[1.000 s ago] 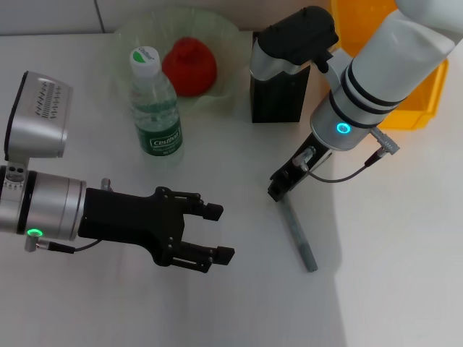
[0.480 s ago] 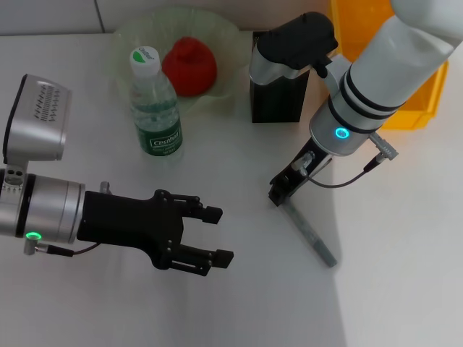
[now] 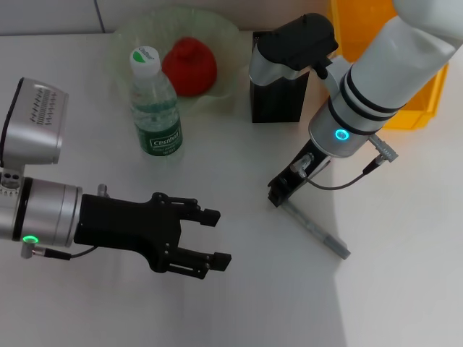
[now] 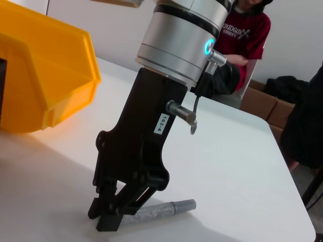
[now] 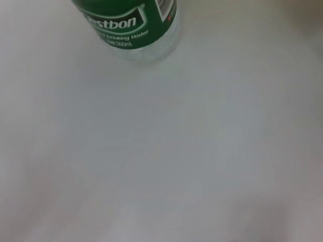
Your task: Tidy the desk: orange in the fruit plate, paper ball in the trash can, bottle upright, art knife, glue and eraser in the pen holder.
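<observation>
Whereas a second ago the art knife (image 3: 316, 230) lay pointing nearly straight away from the pen holder (image 3: 277, 92), it has swung outward on the bench (image 3: 239, 303), one end at the right gripper (image 3: 278, 195); jaws low at that end, whether pinching it I cannot tell. Knife not yet lifted, grasp likely incomplete. Left gripper (image 3: 214, 237): well off from the holder, jaws spread, idle. Bottle (image 3: 155, 103) upright; orange (image 3: 189, 66) in fruit plate (image 3: 224, 32)

A lab or test room is suggested: a bare white table (image 4: 242, 166), a yellow parts bin (image 4: 45, 80) kept at two o'clock, a seated onlooker (image 4: 242, 45) and cardboard boxes (image 4: 267, 103) at one o'clock.
</observation>
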### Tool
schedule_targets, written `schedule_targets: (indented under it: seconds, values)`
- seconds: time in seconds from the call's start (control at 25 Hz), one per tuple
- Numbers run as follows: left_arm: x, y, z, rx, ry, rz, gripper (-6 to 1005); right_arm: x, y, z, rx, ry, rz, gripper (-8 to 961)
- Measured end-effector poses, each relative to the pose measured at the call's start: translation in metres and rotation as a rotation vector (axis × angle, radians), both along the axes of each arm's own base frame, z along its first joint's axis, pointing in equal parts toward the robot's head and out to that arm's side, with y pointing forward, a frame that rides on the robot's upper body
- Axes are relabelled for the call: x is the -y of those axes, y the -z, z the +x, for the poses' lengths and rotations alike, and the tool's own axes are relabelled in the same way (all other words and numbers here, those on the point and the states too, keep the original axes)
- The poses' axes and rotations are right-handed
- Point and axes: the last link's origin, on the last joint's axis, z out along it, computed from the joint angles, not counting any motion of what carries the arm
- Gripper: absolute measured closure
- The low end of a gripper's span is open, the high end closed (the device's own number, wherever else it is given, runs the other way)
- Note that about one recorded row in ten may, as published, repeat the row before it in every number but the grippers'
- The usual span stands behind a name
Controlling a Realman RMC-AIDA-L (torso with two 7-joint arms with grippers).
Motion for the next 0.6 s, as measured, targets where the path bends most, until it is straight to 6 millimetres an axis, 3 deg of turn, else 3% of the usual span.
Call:
schedule_targets:
  seconds: [0.12,0.28,0.32,0.36,0.4,0.44,0.48,0.56,0.6]
  values:
    - [0.001,0.0,-0.001,0.0,-0.003,0.0,202,0.001,-0.004,-0.004,-0.023,-0.012,0.009,807]
    - [0.002,0.0,-0.001,0.003,-0.002,-0.004,202,0.001,-0.025,-0.013,-0.091,-0.043,0.058,808]
    - [0.002,0.0,-0.001,0.003,-0.002,-0.004,202,-0.003,-0.038,-0.022,-0.128,-0.068,0.102,808]
    - [0.003,-0.001,-0.001,0.006,0.0,-0.01,202,-0.008,-0.064,-0.031,-0.189,-0.101,0.188,808]
    - [0.003,-0.001,-0.001,0.006,0.0,-0.01,202,-0.008,-0.064,-0.031,-0.189,-0.101,0.188,808]
    - [0.004,-0.001,0.0,0.008,0.001,-0.014,202,-0.012,-0.093,-0.037,-0.258,-0.135,0.294,808]
    - [0.004,-0.001,0.0,0.008,0.001,-0.014,202,-0.012,-0.093,-0.037,-0.258,-0.135,0.294,808]
    - [0.004,-0.001,0.0,0.009,0.001,-0.015,202,-0.016,-0.133,-0.038,-0.386,-0.184,0.466,808]
    - [0.004,-0.001,0.0,0.009,0.001,-0.015,202,-0.016,-0.133,-0.038,-0.386,-0.184,0.466,808]
